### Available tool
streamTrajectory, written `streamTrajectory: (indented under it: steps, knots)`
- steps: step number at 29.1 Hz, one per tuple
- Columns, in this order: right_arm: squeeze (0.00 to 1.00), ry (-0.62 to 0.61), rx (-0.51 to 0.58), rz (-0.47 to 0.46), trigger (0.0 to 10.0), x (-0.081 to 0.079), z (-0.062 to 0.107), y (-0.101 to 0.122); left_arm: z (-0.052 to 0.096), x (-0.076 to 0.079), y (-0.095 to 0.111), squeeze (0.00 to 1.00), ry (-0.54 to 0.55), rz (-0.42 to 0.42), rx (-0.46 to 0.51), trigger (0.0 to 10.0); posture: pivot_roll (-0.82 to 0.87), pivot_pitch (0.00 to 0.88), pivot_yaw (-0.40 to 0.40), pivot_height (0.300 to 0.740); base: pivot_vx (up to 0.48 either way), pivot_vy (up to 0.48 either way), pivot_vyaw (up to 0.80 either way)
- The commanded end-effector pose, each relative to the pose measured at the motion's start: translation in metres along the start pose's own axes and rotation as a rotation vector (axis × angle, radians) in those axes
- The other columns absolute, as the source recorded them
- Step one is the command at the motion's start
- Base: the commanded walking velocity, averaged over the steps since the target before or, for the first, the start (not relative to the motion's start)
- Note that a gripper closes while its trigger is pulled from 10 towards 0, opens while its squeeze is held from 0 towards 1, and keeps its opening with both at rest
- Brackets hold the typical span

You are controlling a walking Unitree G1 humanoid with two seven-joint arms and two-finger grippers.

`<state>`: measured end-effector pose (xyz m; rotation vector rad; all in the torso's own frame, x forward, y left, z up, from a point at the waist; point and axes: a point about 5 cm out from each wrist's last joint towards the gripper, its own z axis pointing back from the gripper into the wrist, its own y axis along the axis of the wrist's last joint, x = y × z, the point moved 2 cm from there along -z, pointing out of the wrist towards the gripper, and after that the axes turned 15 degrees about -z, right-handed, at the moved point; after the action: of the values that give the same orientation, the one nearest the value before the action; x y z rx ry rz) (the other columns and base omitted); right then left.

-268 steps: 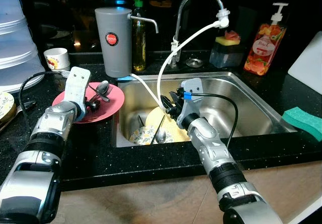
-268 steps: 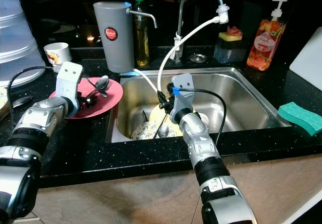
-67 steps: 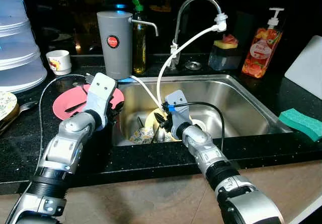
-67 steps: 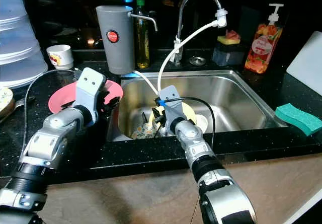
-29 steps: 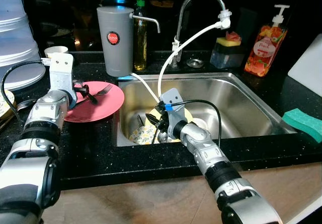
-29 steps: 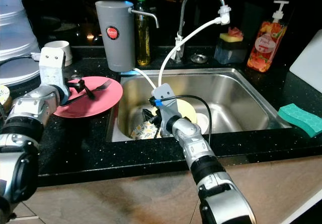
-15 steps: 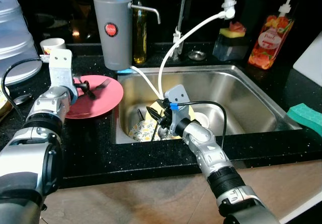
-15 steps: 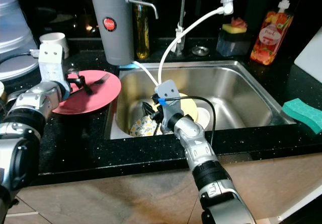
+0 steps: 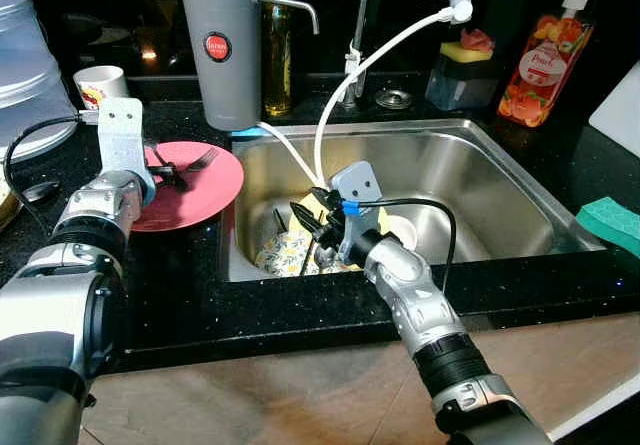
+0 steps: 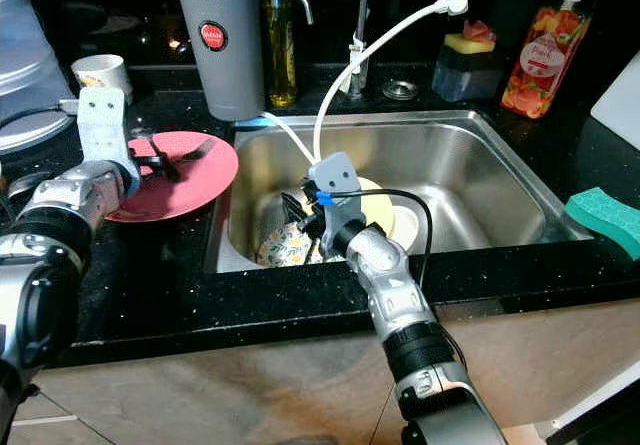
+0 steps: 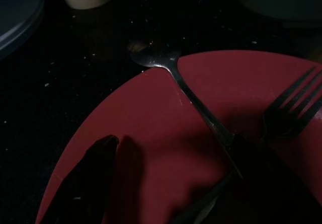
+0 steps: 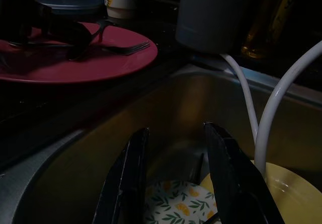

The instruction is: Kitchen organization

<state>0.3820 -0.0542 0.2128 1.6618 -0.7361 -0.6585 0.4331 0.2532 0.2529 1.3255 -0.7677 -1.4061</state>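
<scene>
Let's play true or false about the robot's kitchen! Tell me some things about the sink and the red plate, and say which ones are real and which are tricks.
1. A fork lies on the red plate. True.
2. The red plate sits inside the sink. False: it is on the black counter, to the left of the sink.
3. The right gripper is open above the dishes in the sink. True: its two fingers stand apart over a leaf-patterned dish and a yellow plate.
4. The green sponge is in the sink. False: it lies on the counter to the right of the sink.
5. The left gripper is over the red plate. True.
</scene>
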Motion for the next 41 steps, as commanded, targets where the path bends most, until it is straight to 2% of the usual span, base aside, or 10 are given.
streamTrajectory:
  steps: [1, 9, 10, 11, 32, 37, 40, 41]
  knots:
    - [0.0, -0.021, -0.051, -0.048, 10.0, 0.002, 0.007, -0.017, 0.001, -0.006, -0.009, 0.0, 0.015, -0.029, -0.063, 10.0, 0.06, 0.165, 0.018, 0.74, 0.0, 0.0, 0.0]
    - [0.0, -0.015, -0.053, -0.05, 10.0, 0.003, 0.005, -0.016, 0.001, -0.009, -0.011, 0.0, 0.019, -0.035, -0.073, 10.0, 0.06, 0.164, 0.017, 0.74, 0.0, 0.0, 0.0]
    - [0.0, -0.014, -0.053, -0.049, 10.0, 0.002, 0.005, -0.016, 0.001, -0.009, -0.012, 0.0, 0.019, -0.034, -0.073, 4.5, 0.06, 0.166, 0.013, 0.74, 0.0, 0.0, 0.0]
    - [0.0, -0.013, -0.053, -0.05, 10.0, 0.002, 0.005, -0.016, 0.001, -0.009, -0.012, 0.0, 0.017, -0.03, -0.073, 0.0, 0.06, 0.166, 0.013, 0.74, 0.0, 0.0, 0.0]
    - [0.0, -0.013, -0.053, -0.048, 10.0, 0.005, 0.005, -0.013, 0.001, -0.007, -0.012, 0.0, 0.01, -0.007, -0.067, 0.0, 0.06, 0.154, 0.009, 0.74, 0.0, 0.0, 0.0]
    - [0.0, -0.017, -0.047, -0.048, 10.0, 0.007, 0.004, -0.01, 0.001, -0.01, -0.002, 0.0, 0.037, -0.01, -0.026, 0.0, 0.05, 0.145, 0.004, 0.74, 0.0, 0.0, 0.0]
    - [0.0, -0.017, -0.039, -0.048, 10.0, 0.008, 0.003, -0.008, 0.001, -0.011, 0.009, 0.0, 0.049, -0.037, 0.023, 0.0, 0.05, 0.139, 0.003, 0.74, 0.0, 0.0, 0.0]
    - [0.0, -0.019, -0.031, -0.05, 10.0, 0.008, 0.002, -0.006, 0.002, -0.011, 0.018, 0.0, 0.056, -0.061, 0.061, 0.0, 0.05, 0.134, 0.004, 0.74, 0.0, 0.0, 0.0]
